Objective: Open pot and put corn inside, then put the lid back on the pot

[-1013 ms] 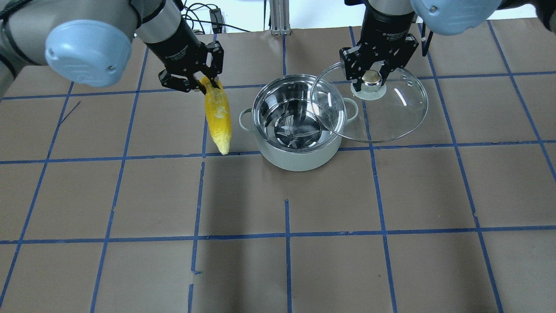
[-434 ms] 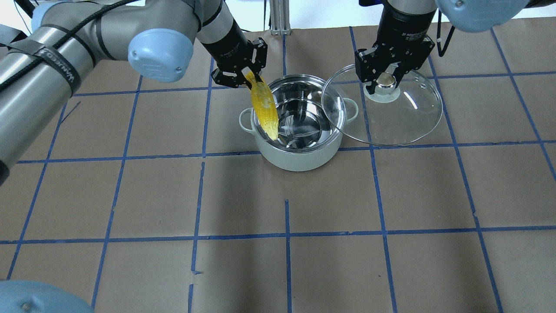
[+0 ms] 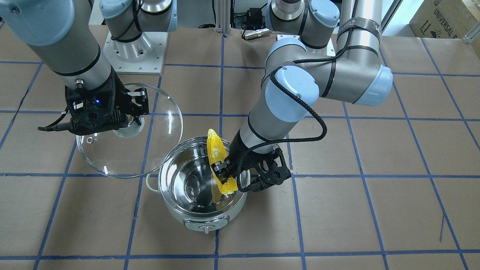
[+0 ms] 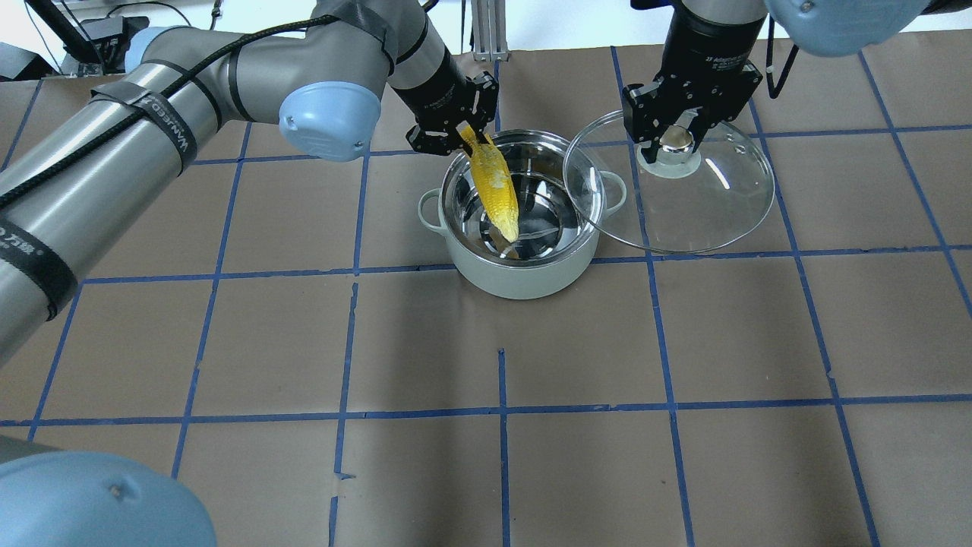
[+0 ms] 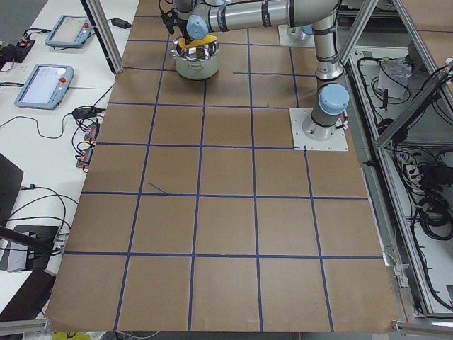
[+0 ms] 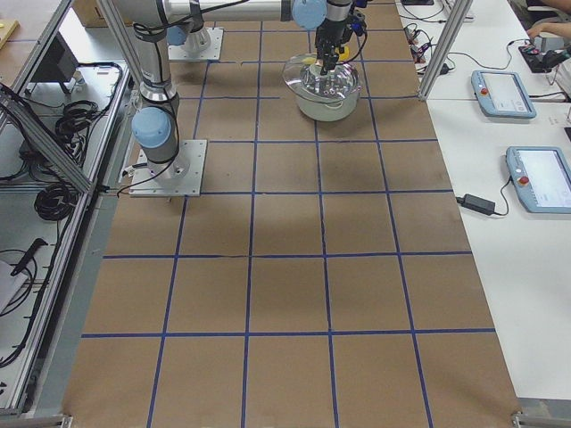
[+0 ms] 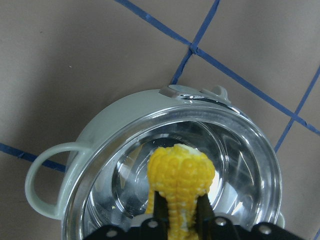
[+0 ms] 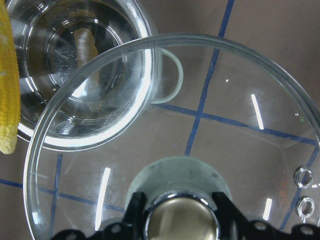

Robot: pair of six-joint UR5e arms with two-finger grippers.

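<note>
**Corn still above the pot, lid hanging close: where this can slip**

The corn (image 4: 495,186) hangs at a slant over the open pot (image 4: 524,282). Its tapered tip is still above the rim of the steel bowl, and its thick end is clenched in my left tool (image 4: 463,138). The tip does not touch the bottom.

The cob looks about as long as the bowl is wide. If I let go at this angle, I expect it to prop against the wall with the thick end above the rim, where the lid would not seat. It could also tip out over the edge onto the table (image 4: 501,456). I judge that lowering it and laying it flatter before release is the safer course.

My right tool (image 4: 674,140) is clamped on the knob of the lid (image 4: 710,213), which it holds off to the pot's right. The glass edge overlaps the pot's right handle from above. If I swing the lid back too soon, it could strike the cob or my left tool. The knob also looks smooth, so a jolt could twist the lid in my grasp.
</note>
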